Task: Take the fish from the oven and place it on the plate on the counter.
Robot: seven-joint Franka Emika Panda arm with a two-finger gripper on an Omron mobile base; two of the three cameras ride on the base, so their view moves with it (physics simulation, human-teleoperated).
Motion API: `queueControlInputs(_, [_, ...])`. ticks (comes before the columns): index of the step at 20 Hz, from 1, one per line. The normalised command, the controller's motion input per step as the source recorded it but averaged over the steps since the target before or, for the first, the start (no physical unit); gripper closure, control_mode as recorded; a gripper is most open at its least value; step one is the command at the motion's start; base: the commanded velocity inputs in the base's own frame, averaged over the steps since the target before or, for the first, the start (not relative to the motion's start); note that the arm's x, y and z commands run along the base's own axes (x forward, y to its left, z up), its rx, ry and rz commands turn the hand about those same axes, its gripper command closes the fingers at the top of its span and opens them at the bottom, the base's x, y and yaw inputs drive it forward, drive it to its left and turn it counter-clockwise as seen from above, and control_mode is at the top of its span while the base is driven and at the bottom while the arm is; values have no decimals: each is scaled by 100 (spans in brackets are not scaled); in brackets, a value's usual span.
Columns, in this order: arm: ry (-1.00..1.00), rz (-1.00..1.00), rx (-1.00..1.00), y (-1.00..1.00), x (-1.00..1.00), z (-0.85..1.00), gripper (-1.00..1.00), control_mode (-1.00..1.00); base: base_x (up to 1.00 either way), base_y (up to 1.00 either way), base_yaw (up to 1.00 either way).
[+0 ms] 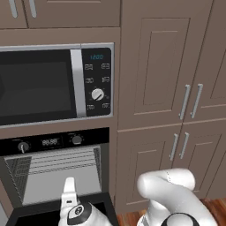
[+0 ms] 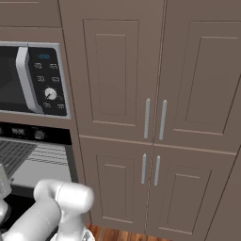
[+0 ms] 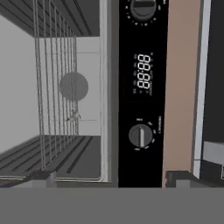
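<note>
The oven (image 1: 55, 174) stands with its door folded down, showing a pale cavity with wire racks (image 3: 57, 87); it also sits at the left edge of the right base view (image 2: 33, 155). Deep inside, a tiny slender grey shape, the fish (image 3: 74, 116), lies on a rack below the round fan disc. My gripper (image 3: 112, 177) hovers in front of the cavity, rolled sideways, open, its fingertips (image 3: 41, 176) far apart with nothing between them. The oven's display (image 3: 144, 77) and knobs lie straight ahead of the hand. The plate and the counter are out of view.
A black-and-silver microwave (image 1: 44, 84) sits directly above the oven. Tall brown cabinets (image 1: 176, 88) with silver handles fill the wall to the right. The lowered oven door (image 1: 26, 216) juts out under my wrist. Wooden floor (image 1: 212, 209) shows at the lower right.
</note>
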Motion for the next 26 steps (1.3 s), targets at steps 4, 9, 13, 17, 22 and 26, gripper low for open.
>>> queueControlInputs(4, [0,0,-4,25,23,-24,-100,-100,0,0,0])
queueControlInputs(9, [0,1,-8,12,42,-1,-100,-100,0,0,0])
queueControlInputs(13, [0,1,-3,1,63,-22,-100,-100,0,0,0])
queueControlInputs(17, [0,1,-1,0,65,-37,-100,-100,0,0,0])
queueControlInputs(22, [0,3,-3,0,42,-43,-100,-100,0,0,0])
queueControlInputs(26, [0,7,-8,0,13,-29,-100,-100,0,0,0])
